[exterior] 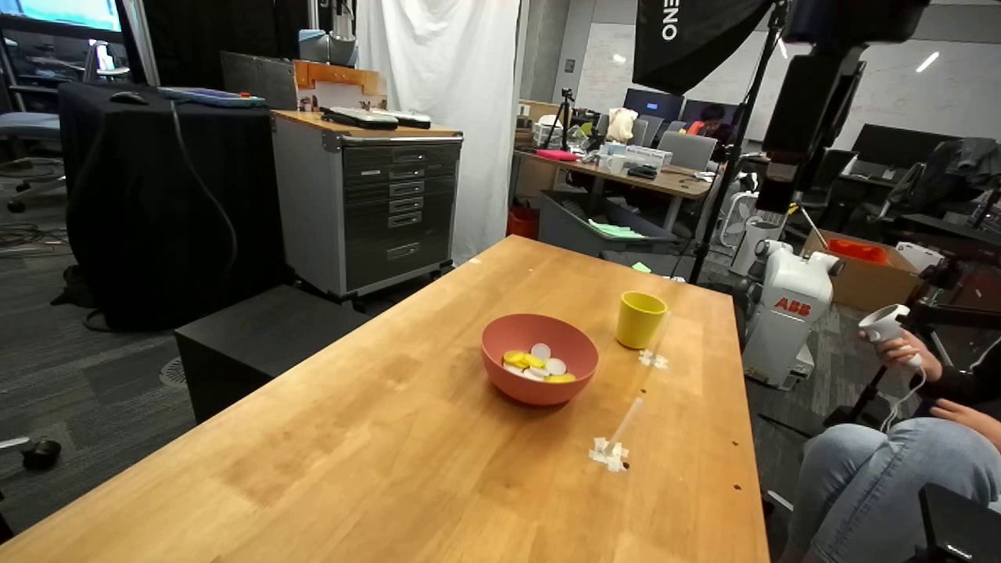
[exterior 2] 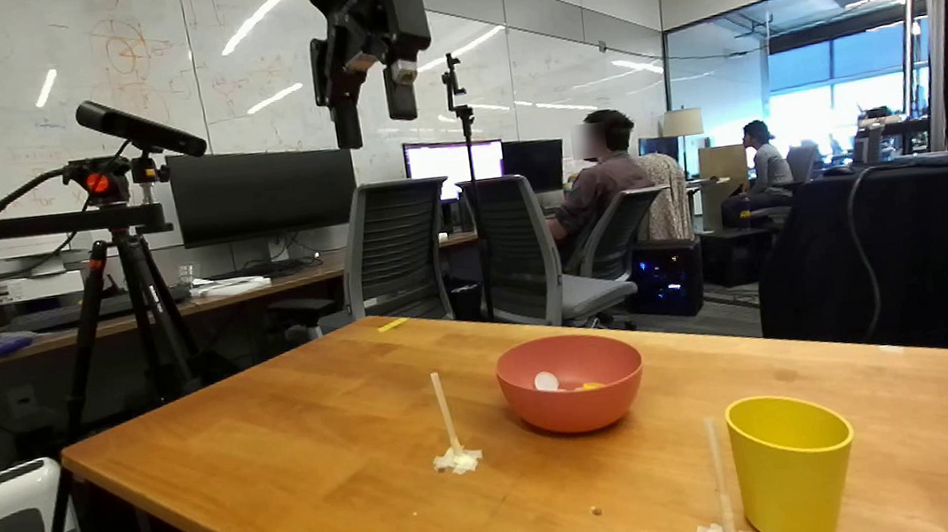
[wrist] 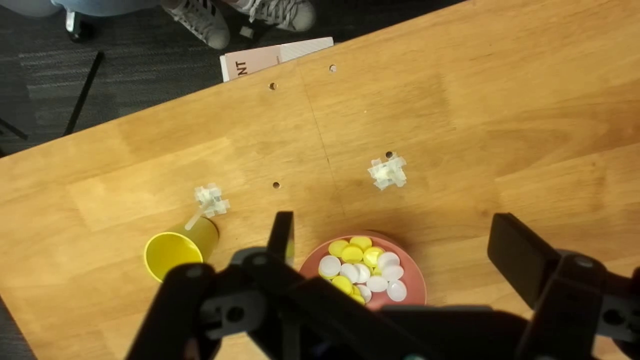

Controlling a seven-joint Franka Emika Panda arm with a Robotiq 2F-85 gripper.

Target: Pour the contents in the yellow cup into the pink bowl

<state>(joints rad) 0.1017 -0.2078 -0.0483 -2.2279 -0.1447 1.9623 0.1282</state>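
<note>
The pink bowl (exterior 2: 575,409) sits on the bench (exterior: 375,438) with the contents (wrist: 352,254), yellow and white discs, lying inside it. Near the bowl but apart from it, the yellow cup (exterior: 639,322) stands upright. The end effector (exterior 2: 376,124) hangs well above the bowl's level, jaws spread wide.

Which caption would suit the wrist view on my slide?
Open hand above a table, yellow and white discs in a pink bowl, yellow cup standing nearby.
</note>
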